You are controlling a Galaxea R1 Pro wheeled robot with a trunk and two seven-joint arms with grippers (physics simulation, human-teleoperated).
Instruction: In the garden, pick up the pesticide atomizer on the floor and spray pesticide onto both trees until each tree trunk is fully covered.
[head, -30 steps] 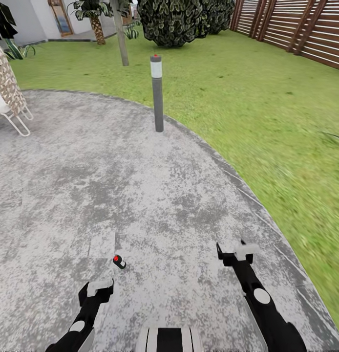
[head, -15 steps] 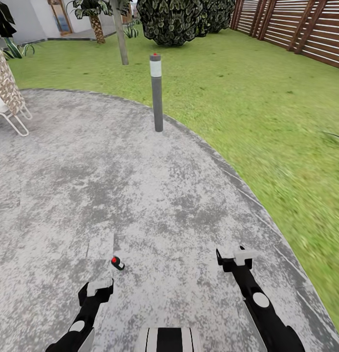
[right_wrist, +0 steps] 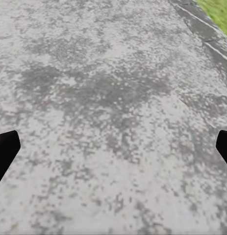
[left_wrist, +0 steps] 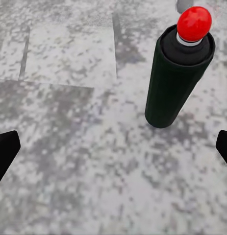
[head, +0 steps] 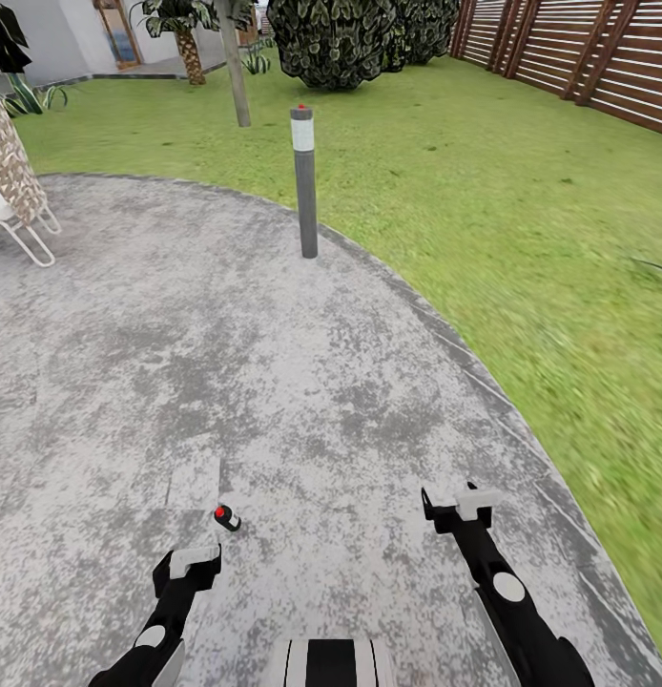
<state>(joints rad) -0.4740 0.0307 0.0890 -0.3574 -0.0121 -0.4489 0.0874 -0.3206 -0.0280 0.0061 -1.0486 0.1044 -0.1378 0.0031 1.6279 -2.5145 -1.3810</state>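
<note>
A spray bottle [head: 226,518] stands on the paving [head: 274,382] just ahead of the left gripper [head: 190,565], fingers spread wide, empty; right gripper [head: 457,503] likewise.

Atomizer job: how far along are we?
Done: the robot has reached the atomizer, which stands on the paving just ahead of the left pincer. In hand: nothing gripped; the left wrist view shows the fingers spread wide, the bottle off to one side beyond them. The right pincer is open over bare paving. Left: grasp, then spray both trunks.
</note>
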